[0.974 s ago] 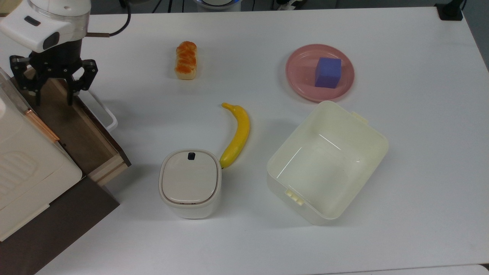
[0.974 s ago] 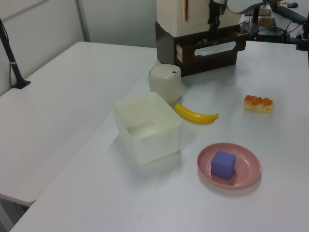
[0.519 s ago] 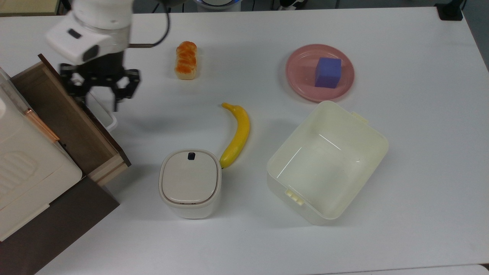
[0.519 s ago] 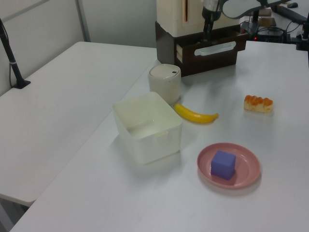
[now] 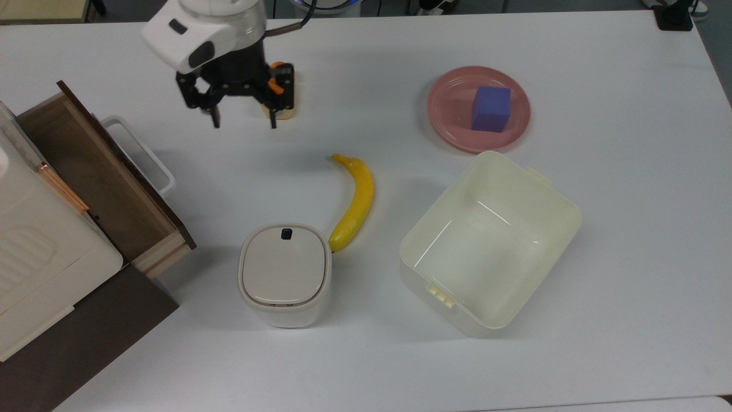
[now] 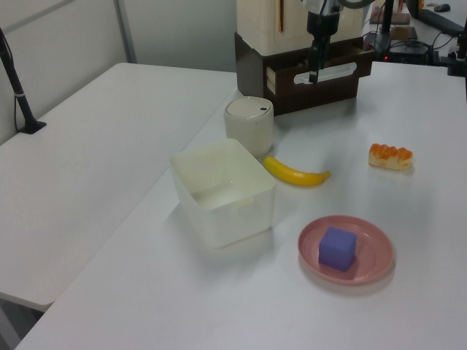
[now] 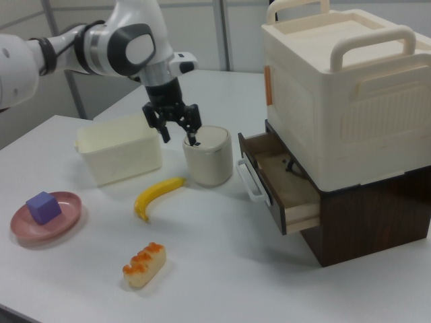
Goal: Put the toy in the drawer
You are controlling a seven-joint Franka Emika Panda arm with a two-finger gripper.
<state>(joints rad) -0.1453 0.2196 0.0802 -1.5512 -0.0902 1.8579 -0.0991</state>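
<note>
Top view: drawer [image 5: 97, 189] open; purple cube [image 5: 490, 109] on pink plate [image 5: 446, 109]; claw [image 5: 243, 121] spread, empty.

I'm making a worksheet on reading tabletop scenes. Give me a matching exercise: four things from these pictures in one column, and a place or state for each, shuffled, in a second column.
Things:
1. purple block
2. banana
3. drawer
4. tub

Places or states:
A. pulled open
B. lying beside the lidded bin
C. sitting on the pink plate
D. standing with nothing inside

Pairs: 1-C, 2-B, 3-A, 4-D
</note>
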